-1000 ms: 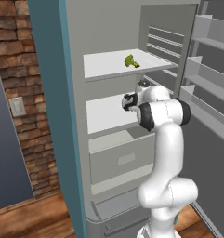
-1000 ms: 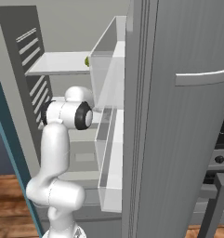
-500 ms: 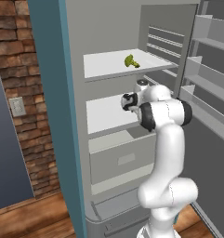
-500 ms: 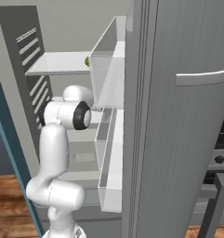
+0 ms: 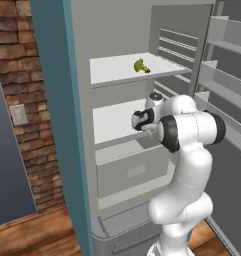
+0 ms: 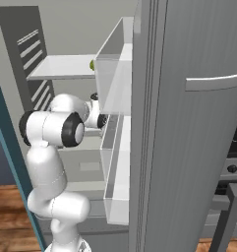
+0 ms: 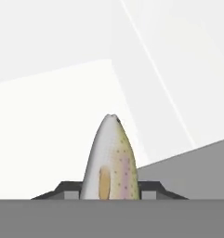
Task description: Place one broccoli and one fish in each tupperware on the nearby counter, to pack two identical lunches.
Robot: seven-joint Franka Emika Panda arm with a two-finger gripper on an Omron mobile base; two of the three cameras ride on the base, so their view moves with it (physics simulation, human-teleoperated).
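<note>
Speckled fish [image 7: 111, 160] pinched between gripper [image 7: 109, 190] fingers at fridge shelf [image 5: 114, 122]; withdraw level, slowly, clearing shelf edge.

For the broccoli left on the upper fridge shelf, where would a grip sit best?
Likely the floret head of the broccoli, reached from the open fridge front. It lies alone on the upper shelf, so nothing blocks that side; its stem is too small to judge.

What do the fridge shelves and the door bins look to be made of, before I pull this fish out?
The shelves look like matte white plastic or coated board: flat, opaque, no glare. The door bins appear to be clear, glossy plastic, since the interior shows through their walls. The fish looks smooth, silvery and speckled.
</note>
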